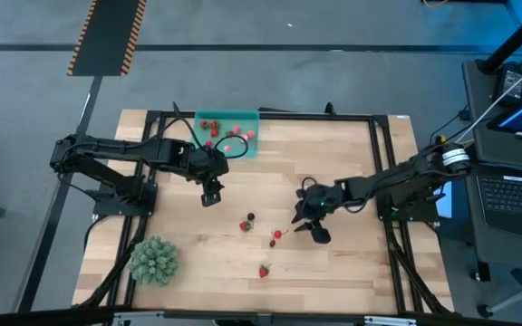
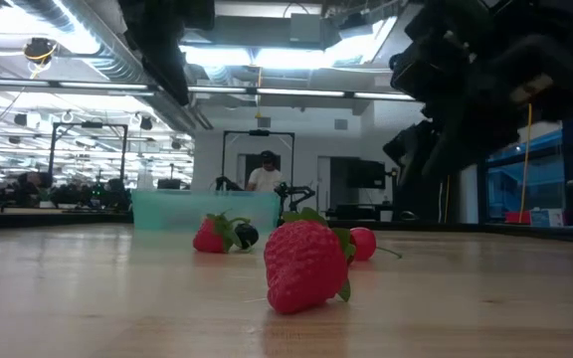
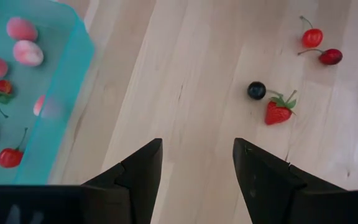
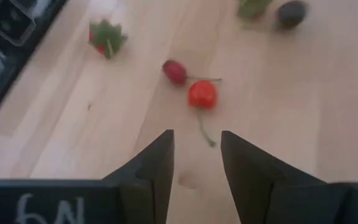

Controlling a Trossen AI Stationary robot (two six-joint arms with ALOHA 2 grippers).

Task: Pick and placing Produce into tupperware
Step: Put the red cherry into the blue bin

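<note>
The teal tupperware (image 1: 227,127) stands at the table's far side with several red and pink fruits in it (image 3: 17,56). On the bare wood lie a strawberry (image 1: 245,225) beside a dark berry (image 1: 251,217), two red cherries (image 1: 275,237) and another strawberry (image 1: 264,270). My left gripper (image 1: 211,194) hangs open just near of the tupperware, nothing between its fingers (image 3: 194,174). My right gripper (image 1: 306,225) is open and low over the table, right of the two cherries (image 4: 202,94), which lie just ahead of its fingertips (image 4: 194,155).
A spiky green plant-like ball (image 1: 155,260) sits at the near left corner. A dark metal frame (image 1: 383,172) runs along the table's edges. Bare wood lies between the tupperware and the loose fruits.
</note>
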